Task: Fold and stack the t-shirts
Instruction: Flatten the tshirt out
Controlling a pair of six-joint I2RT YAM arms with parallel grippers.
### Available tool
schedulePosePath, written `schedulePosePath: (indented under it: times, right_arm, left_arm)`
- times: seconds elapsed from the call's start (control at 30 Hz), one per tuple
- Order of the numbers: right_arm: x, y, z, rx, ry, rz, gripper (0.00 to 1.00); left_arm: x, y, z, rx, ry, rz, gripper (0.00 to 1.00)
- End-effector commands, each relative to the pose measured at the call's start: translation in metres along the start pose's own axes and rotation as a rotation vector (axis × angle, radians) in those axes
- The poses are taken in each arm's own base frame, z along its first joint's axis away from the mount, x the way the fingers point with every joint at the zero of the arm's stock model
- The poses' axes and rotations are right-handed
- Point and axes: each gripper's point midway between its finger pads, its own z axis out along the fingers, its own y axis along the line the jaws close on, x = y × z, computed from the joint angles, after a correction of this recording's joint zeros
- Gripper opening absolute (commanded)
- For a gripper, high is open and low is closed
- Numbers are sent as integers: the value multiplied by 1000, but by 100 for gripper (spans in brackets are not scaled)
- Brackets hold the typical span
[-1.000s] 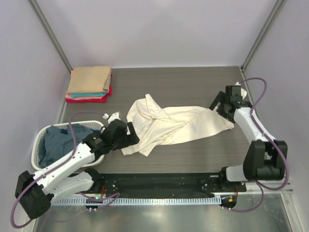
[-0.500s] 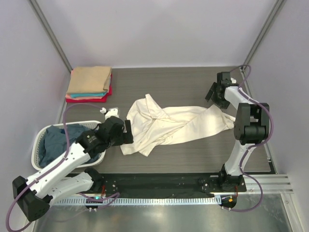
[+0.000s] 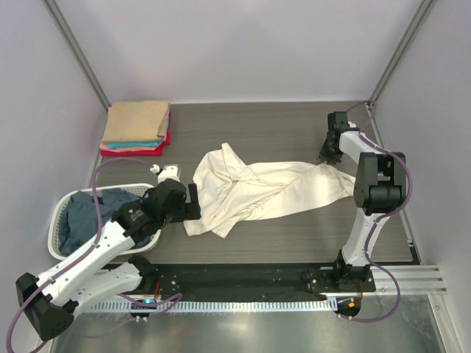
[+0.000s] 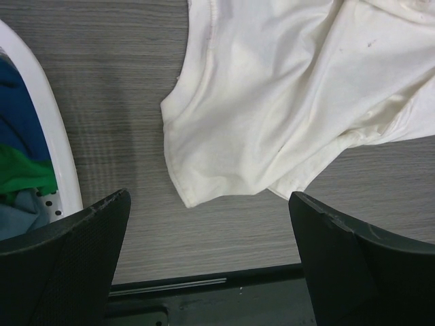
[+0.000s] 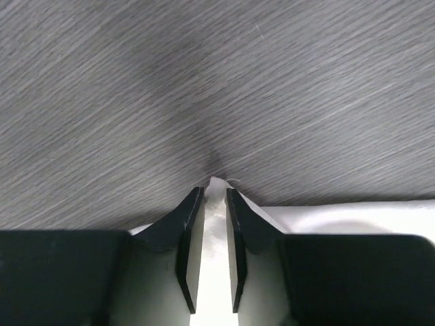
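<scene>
Over the last second the left gripper (image 3: 193,201) is pulling back slightly from the cream-white t-shirt (image 3: 265,191) and spreading wide. The right gripper is closing on the shirt's far right corner.

Nearest, the left fingers are hanging wide apart and holding nothing, just above the shirt's near left hem. Beside them the laundry basket (image 3: 62,203) is holding a dusty-blue shirt (image 3: 85,217) and a green shirt (image 4: 24,170), both waiting to be folded. The cream-white t-shirt is lying rumpled across the middle of the table (image 3: 280,125), not yet spread flat.

Farther right, the right gripper (image 5: 214,195) is pinching a corner of that shirt between narrow fingers. At the far left, the tan shirt (image 3: 136,120), teal shirt (image 3: 132,144) and red shirt (image 3: 166,138) are sitting folded in one stack. So about half the work is done.
</scene>
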Motion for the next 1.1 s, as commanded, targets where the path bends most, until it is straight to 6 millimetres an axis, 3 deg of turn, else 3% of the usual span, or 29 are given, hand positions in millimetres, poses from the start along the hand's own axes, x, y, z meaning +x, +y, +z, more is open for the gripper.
schedulePosePath:
  times: [0.0, 0.1, 0.27, 0.37, 0.43, 0.47, 0.5, 0.53, 0.57, 0.6, 0.63, 0.67, 0.7, 0.77, 0.8, 0.87, 0.97, 1.0, 1.07]
  right_arm:
    - [-11, 6, -5, -12, -30, -12, 20]
    - [-10, 7, -4, -18, -28, -15, 3]
    - [-12, 10, -9, -32, -34, -13, 1]
    - [-23, 12, -27, -47, -76, 0, 1]
    - [-33, 13, -49, -73, -119, 15, 1]
    - [-22, 28, -58, -106, -111, -11, 1]
    - [-19, 28, -66, -123, -112, 5, 1]
    - [-21, 30, -87, -161, -138, 21, 1]
    - [1, 32, -94, -199, -102, 13, 1]
    - [10, 33, -103, -224, -100, 15, 1]
    - [11, 37, -134, -282, -147, 34, 1]
    - [37, 32, -135, -289, -112, 25, 1]
    - [56, 42, -149, -330, -109, -5, 1]
    - [77, 41, -186, -396, -148, 20, 1]
    - [110, 40, -188, -405, -113, -12, 1]
    - [147, 22, -199, -416, -72, 38, 1]
    - [186, 2, -202, -416, 6, 90, 1]
    - [188, -3, -210, -441, -11, 111, 1]
    - [190, -12, -217, -438, -23, 130, 46]
  left_arm:
    - [-8, 5, -3, -10, -46, -3, 100]
    - [-9, 5, -5, -8, -54, -7, 100]
    - [-11, 8, -6, -14, -68, -13, 100]
    - [-12, 8, -7, -15, -76, -19, 100]
    - [-12, 8, -8, -12, -78, -20, 100]
    - [-12, 8, -9, -9, -79, -21, 100]
    - [-13, 7, -8, -8, -82, -22, 100]
    - [-13, 8, -9, -9, -82, -23, 100]
    - [-13, 8, -8, -12, -81, -22, 100]
    - [-13, 8, -9, -9, -84, -24, 100]
    - [-14, 8, -10, -9, -86, -26, 100]
    - [-14, 8, -9, -10, -88, -27, 100]
    - [-14, 8, -10, -8, -89, -26, 100]
    - [-15, 8, -11, -6, -93, -29, 100]
    - [-15, 9, -11, -8, -93, -29, 100]
    - [-15, 9, -11, -5, -96, -30, 100]
    - [-16, 9, -11, -8, -100, -33, 100]
    - [-16, 9, -11, -8, -100, -34, 100]
    - [-16, 10, -10, -12, -99, -34, 100]
